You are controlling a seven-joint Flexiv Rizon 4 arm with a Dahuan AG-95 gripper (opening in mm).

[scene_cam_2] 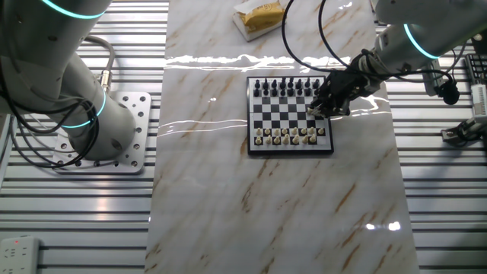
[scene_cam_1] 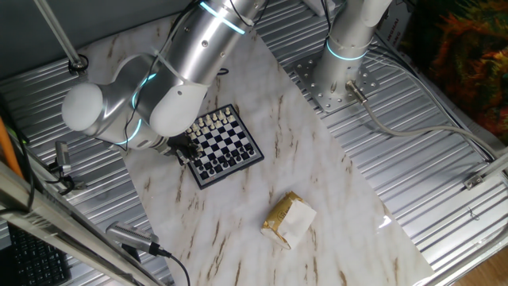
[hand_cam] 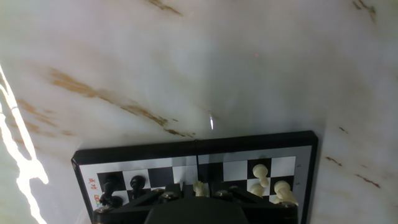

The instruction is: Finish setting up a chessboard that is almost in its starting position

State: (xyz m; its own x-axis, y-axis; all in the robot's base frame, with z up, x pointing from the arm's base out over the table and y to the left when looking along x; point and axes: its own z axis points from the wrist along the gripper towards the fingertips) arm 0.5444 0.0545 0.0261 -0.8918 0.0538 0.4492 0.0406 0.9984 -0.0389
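The chessboard (scene_cam_1: 228, 148) lies on the marble table, with a row of white pieces (scene_cam_2: 288, 137) along one side and black pieces (scene_cam_2: 285, 87) along the other. My gripper (scene_cam_2: 324, 106) hangs low over the board's edge, between the two rows. In the hand view the board (hand_cam: 199, 147) fills the bottom of the frame. My gripper (hand_cam: 200, 190) shows there with its jaws close on either side of a white piece (hand_cam: 200, 186). Other white pieces (hand_cam: 260, 171) stand to its right and black pieces (hand_cam: 137, 183) to its left. The gripper's tips can be seen in the first fixed view (scene_cam_1: 182, 149).
A tan-and-white paper packet (scene_cam_1: 290, 220) lies on the marble apart from the board, also seen in the other fixed view (scene_cam_2: 261, 17). A second arm's base (scene_cam_1: 345, 49) stands on a metal plate (scene_cam_2: 133, 114) beside the table. Ribbed metal surfaces flank the marble.
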